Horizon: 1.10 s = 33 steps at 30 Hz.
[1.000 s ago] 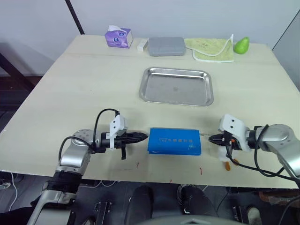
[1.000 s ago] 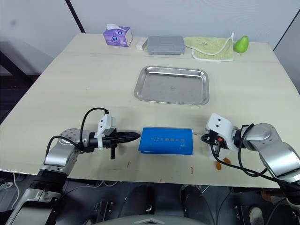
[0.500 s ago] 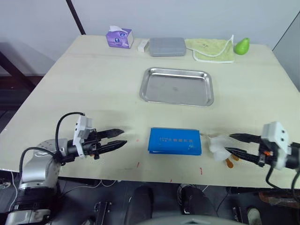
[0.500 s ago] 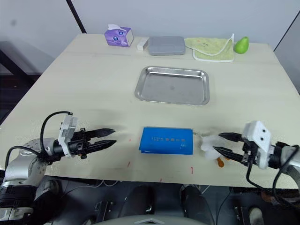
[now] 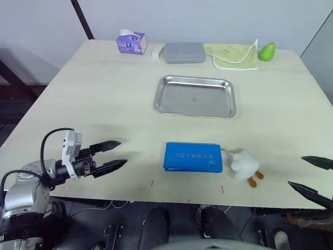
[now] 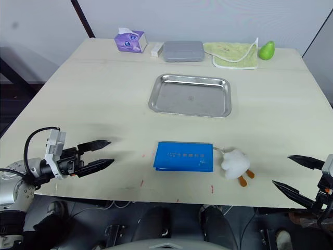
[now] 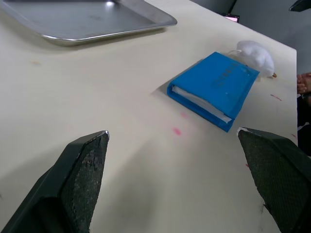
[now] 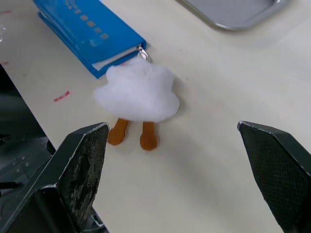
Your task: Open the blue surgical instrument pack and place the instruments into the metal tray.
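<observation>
The blue surgical instrument pack (image 5: 193,156) lies folded flat near the table's front edge, its whitish lining showing along one side (image 7: 214,87). Beyond it the metal tray (image 5: 195,97) stands empty. My left gripper (image 5: 113,154) is open, low over the table well to the left of the pack. My right gripper (image 5: 314,176) is open at the table's front right corner, well clear of the pack. The instruments are hidden.
A white fluffy keychain toy with orange feet (image 5: 244,164) lies against the pack's right end. Along the back edge sit a purple tissue box (image 5: 131,41), a grey case (image 5: 183,52), a white-trimmed cloth (image 5: 232,54) and a green pear (image 5: 267,51).
Both grippers were shut at the pack's two ends; they have opened wide and drawn back, left to the left, right to the right. The white toy is now uncovered.
</observation>
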### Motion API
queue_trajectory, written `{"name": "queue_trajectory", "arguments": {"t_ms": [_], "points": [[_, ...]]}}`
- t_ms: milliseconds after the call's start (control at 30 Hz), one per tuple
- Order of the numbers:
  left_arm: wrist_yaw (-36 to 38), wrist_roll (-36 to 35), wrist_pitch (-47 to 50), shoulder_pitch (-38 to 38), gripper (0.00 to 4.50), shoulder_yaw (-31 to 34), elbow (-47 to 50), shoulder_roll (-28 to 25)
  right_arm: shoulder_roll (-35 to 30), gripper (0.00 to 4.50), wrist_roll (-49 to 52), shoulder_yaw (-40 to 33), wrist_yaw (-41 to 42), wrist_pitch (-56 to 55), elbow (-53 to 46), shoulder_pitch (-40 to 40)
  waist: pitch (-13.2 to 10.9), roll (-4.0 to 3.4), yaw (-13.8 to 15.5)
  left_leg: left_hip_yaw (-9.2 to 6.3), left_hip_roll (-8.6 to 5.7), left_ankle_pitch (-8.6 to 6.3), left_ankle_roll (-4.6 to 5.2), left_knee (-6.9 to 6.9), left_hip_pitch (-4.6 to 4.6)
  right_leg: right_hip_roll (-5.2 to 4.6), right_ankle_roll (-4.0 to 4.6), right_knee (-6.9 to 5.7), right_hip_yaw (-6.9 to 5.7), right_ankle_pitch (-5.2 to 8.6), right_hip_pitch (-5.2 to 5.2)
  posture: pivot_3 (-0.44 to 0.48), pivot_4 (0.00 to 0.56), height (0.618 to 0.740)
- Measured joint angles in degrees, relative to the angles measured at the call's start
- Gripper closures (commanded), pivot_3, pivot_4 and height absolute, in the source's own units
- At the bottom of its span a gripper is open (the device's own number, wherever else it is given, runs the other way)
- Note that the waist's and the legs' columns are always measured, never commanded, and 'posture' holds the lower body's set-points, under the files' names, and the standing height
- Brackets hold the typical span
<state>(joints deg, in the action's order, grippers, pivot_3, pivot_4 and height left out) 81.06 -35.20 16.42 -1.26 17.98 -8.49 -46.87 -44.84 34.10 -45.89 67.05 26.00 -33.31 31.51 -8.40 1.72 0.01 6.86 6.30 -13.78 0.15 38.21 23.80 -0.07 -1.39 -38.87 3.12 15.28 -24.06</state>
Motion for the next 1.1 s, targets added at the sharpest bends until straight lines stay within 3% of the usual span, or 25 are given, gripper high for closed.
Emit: {"name": "queue_trajectory", "arguments": {"t_ms": [133, 233, 367, 467, 533, 567, 733, 1100], "points": [[-0.4, -0.6, 0.6, -0.3, 0.00, -0.6, 5.6, 0.2, -1.7, 0.04, 2.6, 8.1, -5.0, 3.4, -7.6, -5.4, 0.0, -0.01, -0.5, -0.09, 0.00, 0.00, 0.00, -0.01, -0.01, 0.01, -0.01, -0.02, -0.05, -0.01, 0.04, 0.000, 0.150, 0.740], [-0.6, -2.3, 1.3, -1.1, 0.00, -2.1, 10.1, 2.4, -5.0, 0.04, 0.9, 20.7, -9.4, 4.9, -12.8, -14.3, 0.0, 0.02, -0.8, -0.15, 0.00, 0.00, 0.00, -0.01, -0.01, 0.03, -0.09, -0.03, -0.10, -0.06, 0.06, 0.000, 0.150, 0.740], [1.5, -4.4, 4.4, -2.1, 0.00, -4.1, 13.2, 1.4, -7.4, 0.04, -6.4, 34.9, -11.5, 4.3, -12.5, -22.0, 0.0, 0.01, -0.7, -0.19, -0.01, 0.00, -0.01, 0.00, 0.04, 0.02, -0.03, -0.01, -0.16, -0.02, 0.04, 0.000, 0.150, 0.740], [2.7, -4.8, 4.5, -3.0, 0.00, -5.6, 14.8, 1.4, -7.2, 0.86, -11.6, 44.1, -12.6, 3.3, -9.8, -28.1, 0.0, 0.03, -0.7, -0.19, -0.01, 0.01, 0.00, 0.04, 0.03, 0.03, 0.07, -0.04, -0.15, 0.04, 0.05, 0.000, 0.150, 0.740], [3.0, -4.7, 4.4, -3.5, 0.00, -6.8, 15.2, 1.3, -6.2, 1.83, -15.3, 49.2, -13.6, 2.1, -7.2, -31.1, 0.0, 0.01, -0.6, -0.18, -0.01, 0.01, 0.00, 0.04, 0.04, 0.03, 0.08, -0.03, -0.15, 0.05, 0.04, 0.000, 0.150, 0.740], [3.0, -4.5, 4.3, -3.7, 0.00, -7.4, 15.1, 1.4, -6.0, 1.83, -18.2, 52.4, -13.8, 0.6, -5.3, -32.9, 0.0, 0.01, -0.6, -0.18, -0.01, 0.01, 0.00, 0.03, 0.05, 0.03, 0.08, -0.03, -0.15, 0.05, 0.04, 0.000, 0.150, 0.740], [3.0, -4.1, 3.2, -4.7, 0.00, -8.9, 14.7, 2.0, -3.9, 1.83, -26.0, 60.6, -14.3, -4.1, -0.8, -35.8, 0.0, 0.01, -0.6, -0.17, -0.01, 0.01, 0.00, 0.05, 0.05, 0.03, 0.07, -0.04, -0.15, 0.04, 0.03, 0.000, 0.150, 0.740], [2.9, -3.2, 2.1, -4.8, 0.00, -9.6, 14.6, 2.2, -0.5, 1.83, -32.2, 64.0, -16.3, -7.7, 2.6, -37.0, 0.0, 0.02, -0.6, -0.16, -0.01, 0.01, -0.01, 0.06, 0.05, 0.03, 0.07, -0.05, -0.15, 0.04, 0.03, 0.000, 0.150, 0.740]]}}
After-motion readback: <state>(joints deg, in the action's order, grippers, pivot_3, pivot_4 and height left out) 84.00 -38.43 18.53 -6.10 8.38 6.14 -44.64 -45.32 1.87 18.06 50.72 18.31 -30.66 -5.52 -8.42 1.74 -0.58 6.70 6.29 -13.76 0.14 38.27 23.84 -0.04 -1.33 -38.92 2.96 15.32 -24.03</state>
